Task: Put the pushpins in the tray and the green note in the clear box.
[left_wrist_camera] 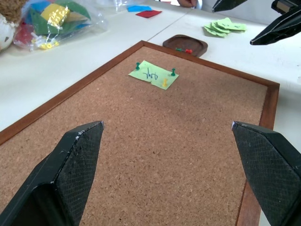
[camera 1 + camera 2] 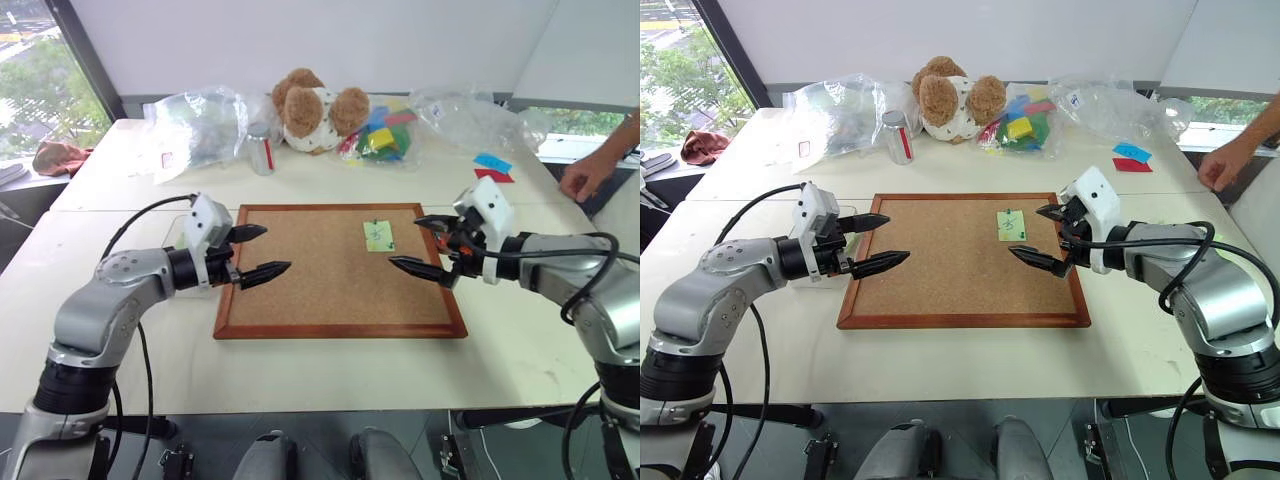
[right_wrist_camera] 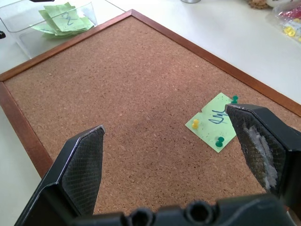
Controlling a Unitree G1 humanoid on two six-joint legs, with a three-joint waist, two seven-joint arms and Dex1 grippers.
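The green note (image 2: 378, 236) lies on a cork board (image 2: 330, 300), held by three pushpins: two green ones (image 1: 173, 72) and a yellow one (image 1: 164, 82). My left gripper (image 2: 277, 250) hovers open over the board's left edge, pointing toward the note. On the right, my right gripper (image 2: 405, 241) is open too, close beside the note and apart from it. A small brown tray (image 1: 185, 45) with a few pins sits just off the board's right side. The clear box (image 3: 47, 21), with green notes in it, stands off the board's left edge.
A teddy bear (image 2: 315, 105), a can (image 2: 261, 150) and crinkled plastic bags (image 2: 195, 125) line the table's far side. Blue and red paper pieces (image 2: 492, 166) lie at the far right near a person's hand (image 2: 590, 175). Loose green notes (image 1: 223, 26) lie beside the tray.
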